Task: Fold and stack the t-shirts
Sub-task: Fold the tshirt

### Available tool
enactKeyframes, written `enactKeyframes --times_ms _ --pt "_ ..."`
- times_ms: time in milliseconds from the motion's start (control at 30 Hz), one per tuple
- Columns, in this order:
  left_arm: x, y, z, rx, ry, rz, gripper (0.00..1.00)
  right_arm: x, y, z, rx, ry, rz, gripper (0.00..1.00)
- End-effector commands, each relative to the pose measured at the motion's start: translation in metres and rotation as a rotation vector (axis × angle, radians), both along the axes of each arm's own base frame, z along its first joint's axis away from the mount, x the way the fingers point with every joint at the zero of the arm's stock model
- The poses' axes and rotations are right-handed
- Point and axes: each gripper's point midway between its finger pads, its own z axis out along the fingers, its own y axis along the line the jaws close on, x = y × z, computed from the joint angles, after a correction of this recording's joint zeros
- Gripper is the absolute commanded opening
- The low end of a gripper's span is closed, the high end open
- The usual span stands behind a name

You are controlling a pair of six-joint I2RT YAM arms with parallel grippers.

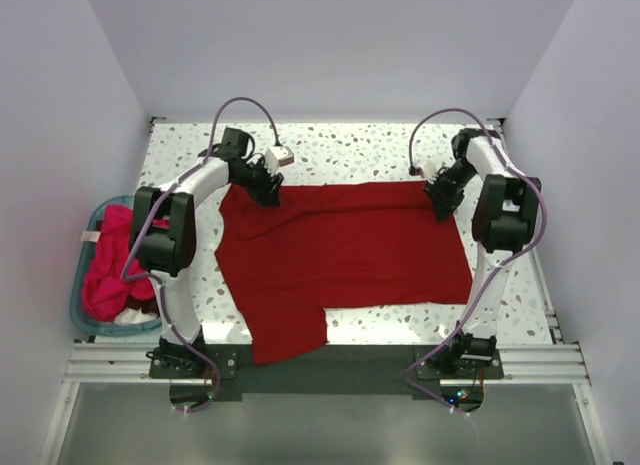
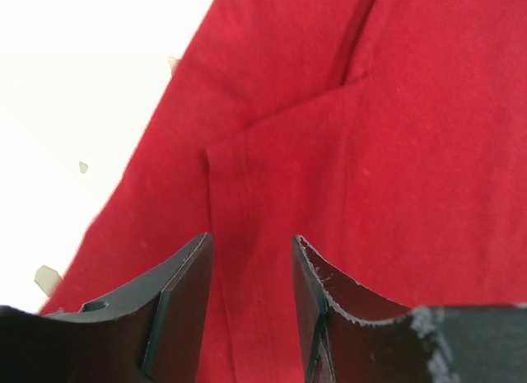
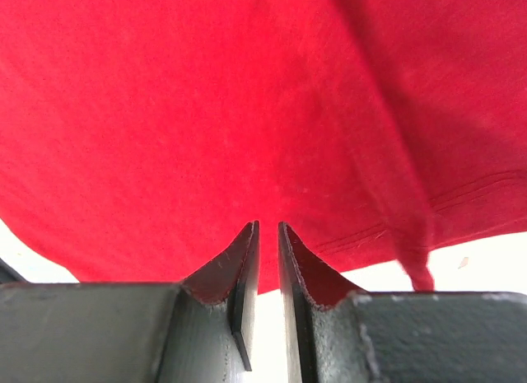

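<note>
A deep crimson t-shirt (image 1: 340,255) lies spread flat on the speckled table (image 1: 380,150), with one sleeve pointing toward the near edge. My left gripper (image 1: 268,190) hovers over the shirt's far left corner. In the left wrist view this gripper (image 2: 251,239) is open above a folded sleeve hem of the shirt (image 2: 370,152), with nothing between its fingers. My right gripper (image 1: 440,207) is at the far right corner. Seen from the right wrist, this gripper (image 3: 268,225) shows only a slim gap just over the shirt's (image 3: 206,111) hem edge, with no cloth in it.
A teal plastic basket (image 1: 80,315) stands on the table's left side with brighter pinkish-red t-shirts (image 1: 108,270) heaped in it. White walls close in the table on three sides. A metal rail (image 1: 320,363) with both arm bases runs along the near edge.
</note>
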Motion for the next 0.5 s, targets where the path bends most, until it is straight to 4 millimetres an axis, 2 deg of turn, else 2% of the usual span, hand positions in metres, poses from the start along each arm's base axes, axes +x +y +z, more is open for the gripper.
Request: enactKeyframes --times_ms 0,100,233,267,400,433,467 --pt "-0.013 0.009 0.025 -0.06 0.01 0.027 0.47 -0.004 -0.016 0.018 -0.079 -0.05 0.078 0.19" --pt "-0.019 0.02 0.024 -0.052 0.014 0.051 0.47 0.005 -0.02 0.019 -0.096 -0.077 0.077 0.19" --pt "-0.02 0.017 0.022 -0.053 0.021 0.061 0.5 0.024 -0.003 0.035 -0.012 -0.134 0.007 0.27" --pt "-0.017 0.015 0.021 -0.058 0.028 0.069 0.5 0.028 0.004 0.038 0.023 -0.144 -0.003 0.31" --pt "0.007 -0.001 0.022 -0.079 -0.004 0.076 0.5 0.047 0.019 0.051 0.074 -0.198 -0.032 0.34" --pt "0.017 -0.009 0.03 -0.091 -0.021 0.072 0.49 0.049 0.021 0.052 0.078 -0.197 -0.043 0.34" --pt "0.019 -0.013 0.02 -0.094 0.006 0.071 0.49 0.051 0.025 0.052 0.085 -0.198 -0.042 0.34"
